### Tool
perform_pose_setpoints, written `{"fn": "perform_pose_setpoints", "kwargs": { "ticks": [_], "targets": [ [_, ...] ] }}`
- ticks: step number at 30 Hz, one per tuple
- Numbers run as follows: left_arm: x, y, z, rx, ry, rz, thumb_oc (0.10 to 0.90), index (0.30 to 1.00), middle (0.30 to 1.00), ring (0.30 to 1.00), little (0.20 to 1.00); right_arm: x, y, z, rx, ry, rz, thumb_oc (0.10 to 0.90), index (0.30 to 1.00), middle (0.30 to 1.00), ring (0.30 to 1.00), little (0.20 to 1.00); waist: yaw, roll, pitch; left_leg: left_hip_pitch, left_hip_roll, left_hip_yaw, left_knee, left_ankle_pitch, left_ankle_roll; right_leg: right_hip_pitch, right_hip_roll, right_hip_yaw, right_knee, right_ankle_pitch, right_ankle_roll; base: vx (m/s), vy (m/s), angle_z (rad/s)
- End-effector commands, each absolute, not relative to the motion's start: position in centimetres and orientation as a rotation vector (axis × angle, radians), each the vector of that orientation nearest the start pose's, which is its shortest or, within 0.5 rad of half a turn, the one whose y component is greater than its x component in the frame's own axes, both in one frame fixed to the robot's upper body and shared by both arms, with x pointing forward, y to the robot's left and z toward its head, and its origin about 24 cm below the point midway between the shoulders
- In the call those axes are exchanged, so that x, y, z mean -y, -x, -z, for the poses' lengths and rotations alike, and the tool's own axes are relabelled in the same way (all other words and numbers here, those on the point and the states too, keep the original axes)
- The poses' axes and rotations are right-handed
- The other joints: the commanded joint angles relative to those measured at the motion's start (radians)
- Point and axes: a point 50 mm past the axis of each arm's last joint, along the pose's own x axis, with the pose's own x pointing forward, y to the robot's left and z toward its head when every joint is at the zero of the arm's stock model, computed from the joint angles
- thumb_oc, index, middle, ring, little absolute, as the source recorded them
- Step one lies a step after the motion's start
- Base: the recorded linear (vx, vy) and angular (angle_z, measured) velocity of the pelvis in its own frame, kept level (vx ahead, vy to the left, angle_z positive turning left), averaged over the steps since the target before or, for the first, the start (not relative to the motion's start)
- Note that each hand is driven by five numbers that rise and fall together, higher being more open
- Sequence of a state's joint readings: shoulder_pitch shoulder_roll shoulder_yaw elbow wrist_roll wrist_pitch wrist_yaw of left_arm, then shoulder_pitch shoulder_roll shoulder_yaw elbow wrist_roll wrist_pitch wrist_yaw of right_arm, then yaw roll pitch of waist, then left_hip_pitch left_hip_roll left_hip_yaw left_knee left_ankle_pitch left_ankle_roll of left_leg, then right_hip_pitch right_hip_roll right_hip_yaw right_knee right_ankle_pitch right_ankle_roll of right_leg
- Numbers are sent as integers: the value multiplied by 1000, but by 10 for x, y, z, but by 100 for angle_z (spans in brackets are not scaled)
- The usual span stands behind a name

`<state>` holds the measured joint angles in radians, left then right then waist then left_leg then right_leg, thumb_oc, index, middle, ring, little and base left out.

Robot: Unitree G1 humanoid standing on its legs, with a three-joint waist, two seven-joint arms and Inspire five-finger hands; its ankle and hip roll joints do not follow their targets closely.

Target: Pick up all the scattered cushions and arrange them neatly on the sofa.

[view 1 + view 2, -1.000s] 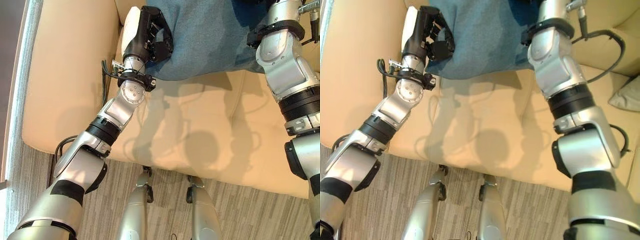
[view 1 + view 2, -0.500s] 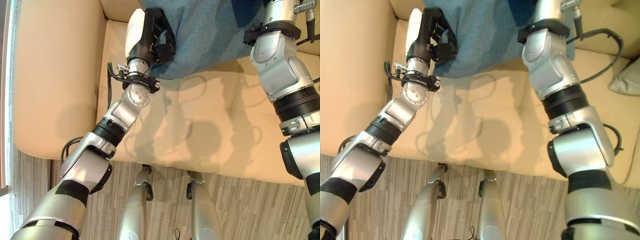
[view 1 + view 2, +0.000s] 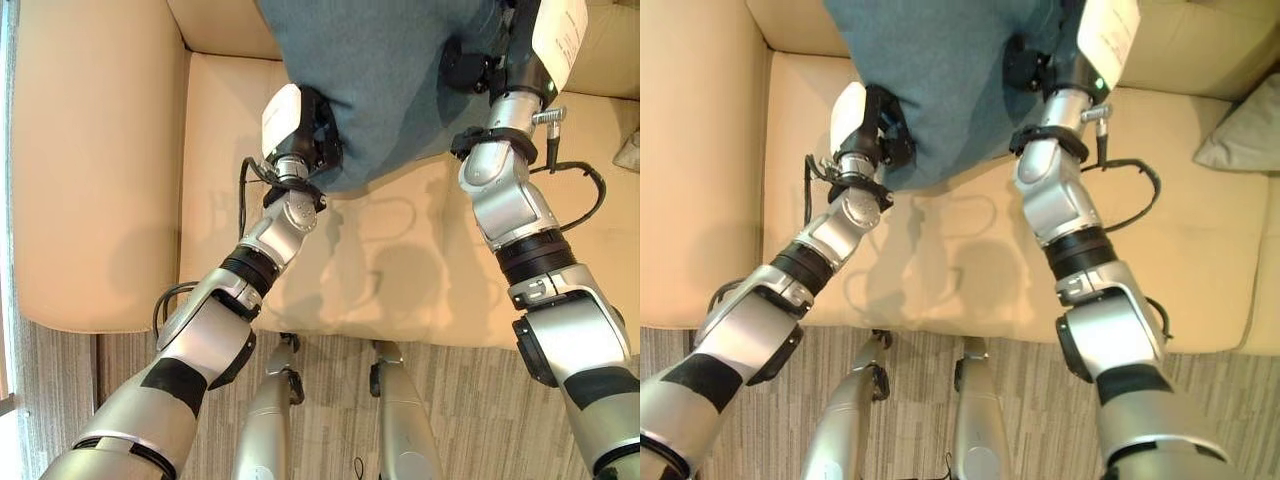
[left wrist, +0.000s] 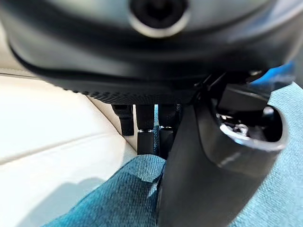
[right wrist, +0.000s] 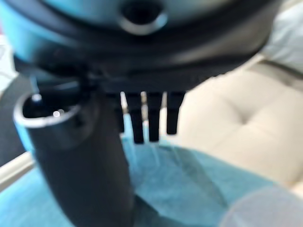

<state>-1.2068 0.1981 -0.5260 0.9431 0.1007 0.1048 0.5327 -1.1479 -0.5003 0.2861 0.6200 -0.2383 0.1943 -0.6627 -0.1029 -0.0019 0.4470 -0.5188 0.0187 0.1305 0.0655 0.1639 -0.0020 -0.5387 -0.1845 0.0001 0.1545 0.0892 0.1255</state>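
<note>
A large blue cushion [image 3: 390,80] hangs above the beige sofa seat [image 3: 400,280], held between both hands. My left hand [image 3: 300,130] grips its lower left edge. In the left wrist view the cloth [image 4: 109,198] runs between the thumb [image 4: 203,179] and the fingers [image 4: 147,127]. My right hand [image 3: 520,50] holds the cushion's right side. The right wrist view shows its thumb [image 5: 80,156] in front of the blue cloth [image 5: 180,184] and its fingers [image 5: 151,118] behind it.
A grey cushion [image 3: 1240,140] lies on the sofa seat at the far right. The wide left armrest [image 3: 90,170] borders the seat, and the backrest [image 3: 1200,50] runs behind it. Striped carpet [image 3: 480,400] lies in front of the sofa.
The camera has shifted, and the right hand has come into view. The left hand has moved away from the left armrest toward the seat's middle.
</note>
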Motion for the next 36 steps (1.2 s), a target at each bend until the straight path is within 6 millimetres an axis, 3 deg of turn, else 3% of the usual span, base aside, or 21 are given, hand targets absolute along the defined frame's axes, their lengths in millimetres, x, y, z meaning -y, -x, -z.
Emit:
{"fn": "perform_pose_setpoints", "kwargs": {
  "ticks": [1,9,13,15,24,25,32,33,34,36],
  "targets": [
    [-81,-412,-244,473,-725,-275,800,900,900,900,900,214,-370,-310,704,650,786,800,900,900,900,900,-1,29,-115,-23,-16,-43,125,-238,6,10,48,-51,35,-128,-51,7,-5,-4],
    [-125,-415,-222,382,-822,-388,800,900,900,900,900,240,-352,-272,682,382,730,800,900,900,900,900,-12,14,-141,-13,-16,-43,114,-236,7,22,49,-49,22,-125,-50,5,-4,-2],
    [-134,-415,-227,400,-862,-416,800,900,900,900,900,246,-350,-269,692,350,679,800,900,900,900,900,-15,8,-145,-16,-14,-40,117,-238,7,15,48,-49,27,-123,-48,-6,-4,-3],
    [-143,-415,-230,401,-855,-433,800,900,900,900,900,238,-355,-263,675,328,562,800,900,900,900,900,-15,2,-140,-21,-12,-34,118,-236,6,13,45,-51,22,-116,-44,-15,-1,-2],
    [-130,-414,-232,430,-829,-366,800,900,900,900,900,202,-367,-243,607,224,238,800,900,900,900,900,-15,-1,-123,-39,-10,-29,121,-225,3,-9,39,-52,21,-104,-44,5,2,-1],
    [-126,-415,-234,434,-830,-349,800,900,900,900,900,195,-373,-236,559,266,186,800,900,900,900,900,-10,2,-124,-29,-8,-36,121,-249,-3,-6,43,-43,28,-126,-39,86,6,-1],
    [-116,-416,-246,459,-800,-318,800,900,900,900,900,182,-390,-228,424,488,89,800,900,900,900,900,-1,0,-102,-38,-6,-32,121,-239,-9,-17,42,-45,30,-118,-39,8,-2,-2],
    [-115,-416,-248,464,-794,-312,800,900,900,900,900,180,-391,-227,411,515,66,522,484,484,484,484,1,-1,-99,-40,-6,-32,121,-238,-9,-16,42,-44,27,-117,-39,0,0,0],
    [-113,-416,-248,465,-780,-305,800,900,900,900,900,178,-392,-227,407,534,54,422,333,333,333,333,1,0,-96,-40,-5,-32,121,-237,-10,-17,41,-46,28,-116,-39,0,0,0],
    [-110,-414,-254,493,-726,-276,800,900,900,900,900,175,-392,-229,411,551,33,400,300,300,300,300,4,2,-91,-41,-6,-32,122,-236,-10,-16,42,-46,27,-115,-40,0,0,0]
  ]
}}
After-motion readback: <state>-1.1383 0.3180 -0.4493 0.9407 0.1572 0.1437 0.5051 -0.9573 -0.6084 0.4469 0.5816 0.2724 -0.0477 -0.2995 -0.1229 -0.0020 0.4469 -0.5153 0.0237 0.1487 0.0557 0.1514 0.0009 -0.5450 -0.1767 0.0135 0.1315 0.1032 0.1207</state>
